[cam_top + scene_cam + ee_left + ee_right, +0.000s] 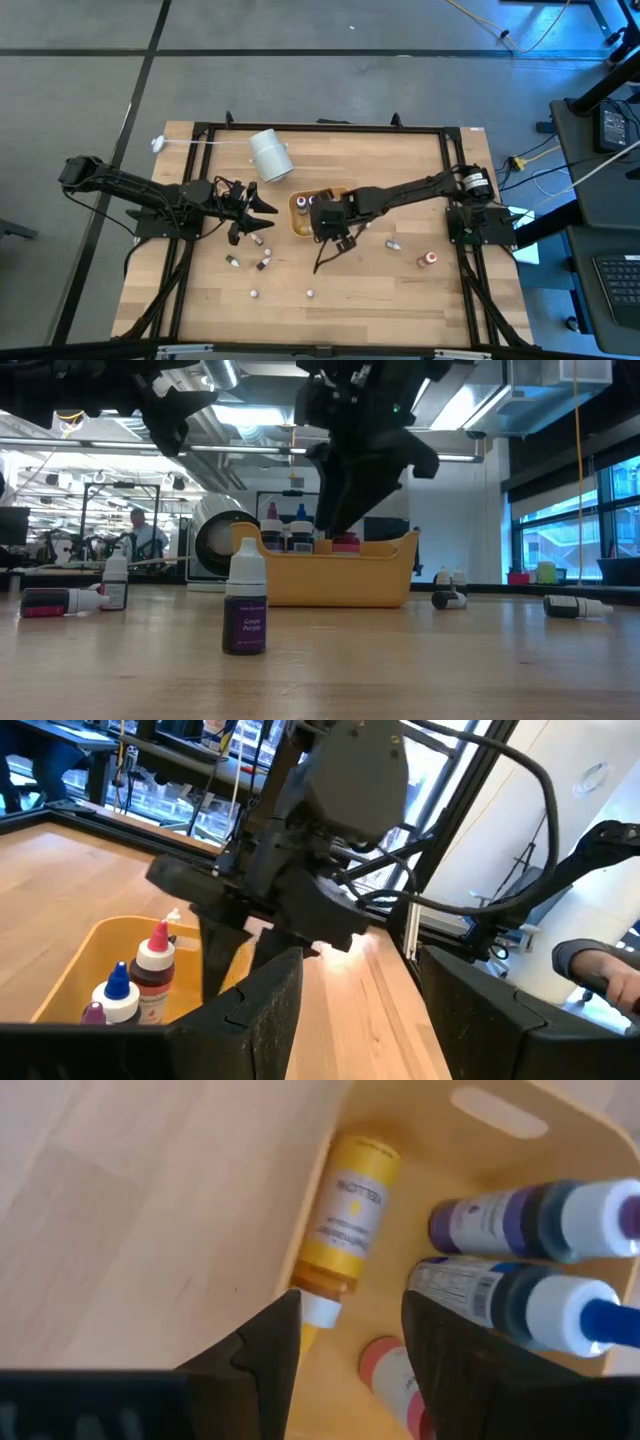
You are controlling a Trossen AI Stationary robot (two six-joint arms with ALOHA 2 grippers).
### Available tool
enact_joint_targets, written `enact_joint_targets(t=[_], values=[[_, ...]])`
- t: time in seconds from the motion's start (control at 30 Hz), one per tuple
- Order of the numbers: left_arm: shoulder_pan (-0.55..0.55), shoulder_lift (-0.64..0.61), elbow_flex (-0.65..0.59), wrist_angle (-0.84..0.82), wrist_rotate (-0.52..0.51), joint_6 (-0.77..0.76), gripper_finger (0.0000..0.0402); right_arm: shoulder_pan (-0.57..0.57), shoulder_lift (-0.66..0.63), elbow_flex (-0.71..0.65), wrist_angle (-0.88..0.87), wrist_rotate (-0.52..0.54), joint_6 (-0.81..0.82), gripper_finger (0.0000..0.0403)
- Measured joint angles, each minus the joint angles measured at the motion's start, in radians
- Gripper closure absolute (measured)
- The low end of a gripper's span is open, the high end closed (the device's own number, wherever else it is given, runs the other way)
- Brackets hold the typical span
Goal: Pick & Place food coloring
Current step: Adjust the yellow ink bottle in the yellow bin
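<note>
While the right end effector (330,222) hangs over the near end of the orange tray (395,575), its fingers (262,1352) stand spread with nothing pinched between them. A yellow bottle (345,1215) lies just under and ahead of these fingers, leaning on the tray wall with its cap pointing toward them. This looks like a bottle that was just let go into the tray, though I cannot be sure of it. Beside it in the tray are a purple bottle (530,1220), a blue bottle (515,1300) and a red cap (385,1365), so the tray is where the food coloring is collected.

Across the tray from it, the left end effector (250,210) waits above the table (400,290), spread and empty, pointing at the right one.

Several bottles are not yet collected. A grape purple bottle (245,603) stands upright on the table, well apart from the tray. Near the left end effector some small bottles (262,262) lie scattered, and beyond the right one, toward its base, a red bottle (427,260) lies on its side. Just beyond the tray a large white cylinder (270,155) lies on the table; it does not block either arm. The right arm covers the tray, so the left one cannot reach in now.
</note>
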Motion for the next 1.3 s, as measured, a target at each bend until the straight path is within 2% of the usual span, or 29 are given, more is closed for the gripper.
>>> enact_joint_targets(t=[0.43, 0.67, 1.3], values=[[0.0, 0.0, 0.0, -0.01, 0.0, 0.0, 0.0205, -0.011, 0.036, 0.0, 0.031, 0.001, 0.022, 0.0257], [0.001, 0.0, 0.0, -0.021, -0.008, 0.0, 0.0206, -0.01, 0.062, 0.0, 0.023, 0.051, 0.021, 0.0272], [0.001, 0.0, 0.0, -0.022, -0.008, 0.0, 0.0205, -0.01, 0.113, 0.005, 0.021, 0.058, 0.022, 0.0268]])
